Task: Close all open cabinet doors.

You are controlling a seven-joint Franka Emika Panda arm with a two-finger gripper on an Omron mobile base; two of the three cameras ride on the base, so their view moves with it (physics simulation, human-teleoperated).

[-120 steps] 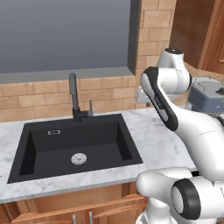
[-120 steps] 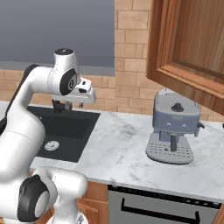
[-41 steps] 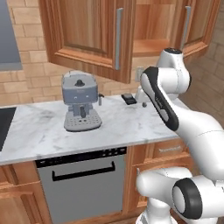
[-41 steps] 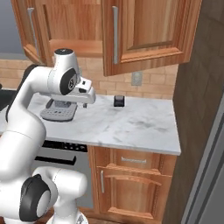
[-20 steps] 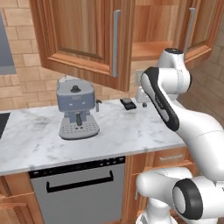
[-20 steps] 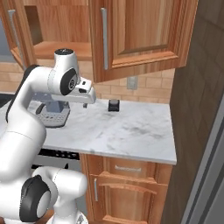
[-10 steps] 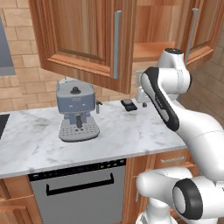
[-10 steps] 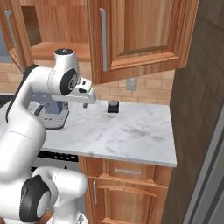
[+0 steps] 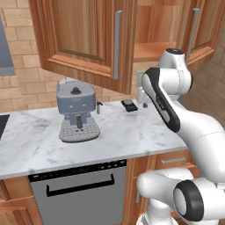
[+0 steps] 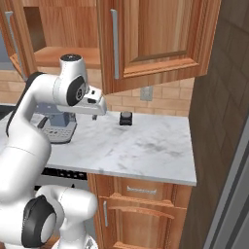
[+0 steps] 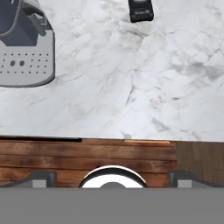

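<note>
The base has driven past the sink to the coffee machine (image 9: 77, 112). Two cabinet doors (image 9: 90, 37) stand open above it. The end effector (image 10: 95, 108), apart, could strike them when rising.

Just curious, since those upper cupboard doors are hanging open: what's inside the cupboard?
Through the open cabinet doors I see a bare wooden shelf and back wall. Nothing stored there shows, though the doors and the arm cover part of the inside.

White arm (image 10: 44, 97) folded upright, elbow high, hand pointing down, jaws open
</note>
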